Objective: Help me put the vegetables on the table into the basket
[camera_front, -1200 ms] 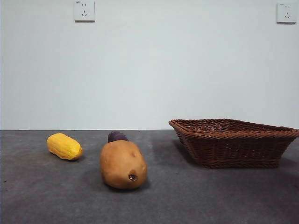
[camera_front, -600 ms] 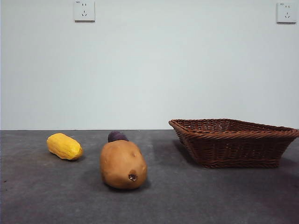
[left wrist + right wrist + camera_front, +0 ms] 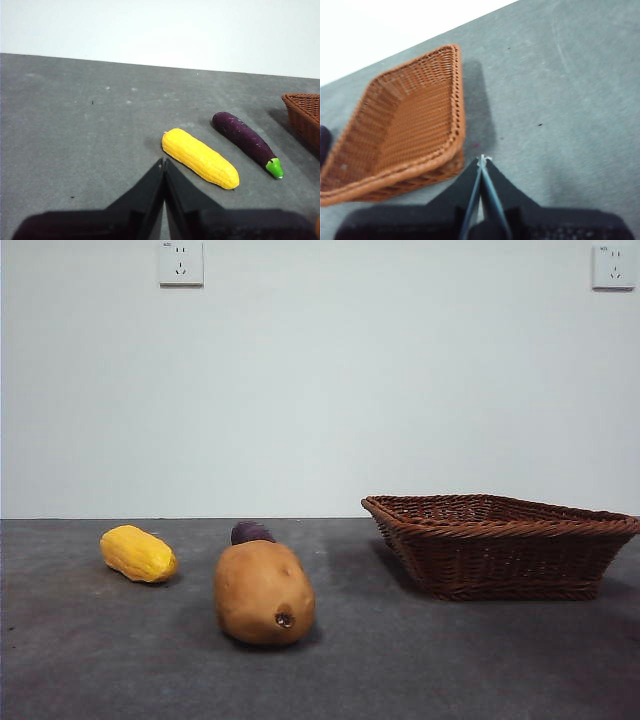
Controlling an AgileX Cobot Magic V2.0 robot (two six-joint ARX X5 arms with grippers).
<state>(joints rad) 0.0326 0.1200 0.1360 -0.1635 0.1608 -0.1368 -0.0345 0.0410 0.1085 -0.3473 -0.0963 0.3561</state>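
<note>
While closed, left hand [image 3: 163, 165] nears corn [image 3: 200, 158].

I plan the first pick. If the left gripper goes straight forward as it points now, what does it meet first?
Probably the yellow corn: it lies just beyond the shut left gripper, a little to one side. Depth is unclear.

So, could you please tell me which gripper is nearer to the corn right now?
The left gripper: the corn lies on the table just ahead of its shut tips. The right gripper sits beside the basket, with no corn in its view.
</note>
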